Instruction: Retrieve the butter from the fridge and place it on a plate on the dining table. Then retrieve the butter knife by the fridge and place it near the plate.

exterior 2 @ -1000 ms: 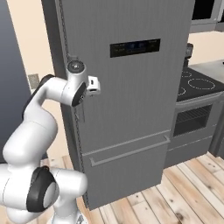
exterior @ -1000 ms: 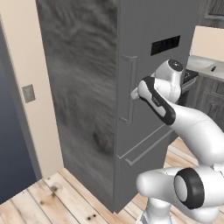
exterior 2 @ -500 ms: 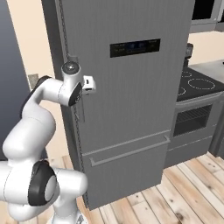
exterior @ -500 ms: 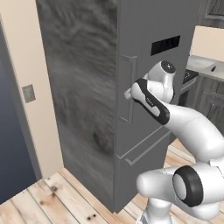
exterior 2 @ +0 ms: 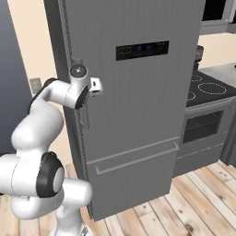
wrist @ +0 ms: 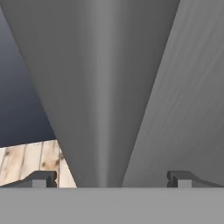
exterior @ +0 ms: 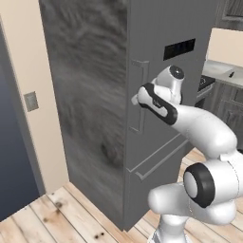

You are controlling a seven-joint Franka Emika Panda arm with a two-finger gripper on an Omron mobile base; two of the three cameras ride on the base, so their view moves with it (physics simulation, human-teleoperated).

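The tall grey fridge [exterior: 161,118] [exterior 2: 138,110] stands shut in front of me. My gripper [exterior: 138,99] [exterior 2: 85,102] is at the fridge's long vertical bar handle [exterior: 141,76], about halfway up the upper door. In the hand view the handle [wrist: 103,109] runs up the middle between my two fingertips [wrist: 41,178]. My gripper [wrist: 111,178] is open and straddles the bar; the jaws stand wide of it on both sides. The butter, the plate, the dining table and the butter knife are out of view.
A black stove top [exterior 2: 207,87] with an oven [exterior 2: 203,131] below adjoins the fridge on the right. Left of the fridge are a beige wall with a light switch [exterior: 31,100] and a dark doorway [exterior: 12,161]. The fridge's bottom drawer [exterior 2: 133,173] sits above a wooden floor [exterior 2: 198,203].
The hand has swung left across the door and closed in on the handle, so the bar now sits between the fingers. The jaws have stayed open and the door shut.
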